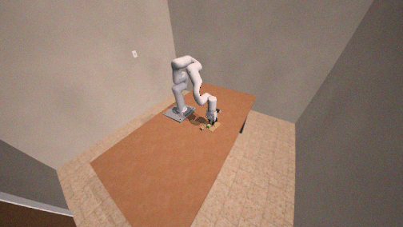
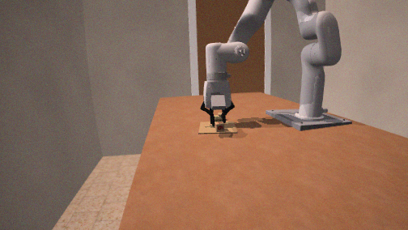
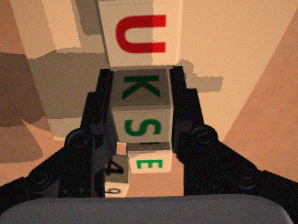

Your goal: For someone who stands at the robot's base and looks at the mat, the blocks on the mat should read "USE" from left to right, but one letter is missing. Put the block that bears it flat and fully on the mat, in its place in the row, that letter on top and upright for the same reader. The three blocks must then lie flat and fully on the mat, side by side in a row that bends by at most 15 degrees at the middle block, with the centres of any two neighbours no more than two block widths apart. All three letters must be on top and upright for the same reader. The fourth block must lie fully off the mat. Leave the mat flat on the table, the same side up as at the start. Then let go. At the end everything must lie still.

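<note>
In the wrist view my gripper [image 3: 142,86] is shut on a block [image 3: 141,106] that shows a green K on one face and a green S on the face below it. A block with a red U [image 3: 140,26] lies just beyond it on the tan mat [image 3: 226,36]. A block with a green E [image 3: 148,163] lies on the near side, so the three line up. A fourth block [image 3: 116,181] with a dark 9 sits beside the E block, partly hidden by my finger. In the exterior view my gripper [image 2: 217,119] is low over the mat [image 2: 214,128].
The mat lies near the table's side edge, with a drop to the tiled floor [image 2: 101,190] beyond. The arm's base plate [image 2: 308,118] stands on the table to the right of the mat in the exterior view. The arm also shows in the top view [image 1: 192,85].
</note>
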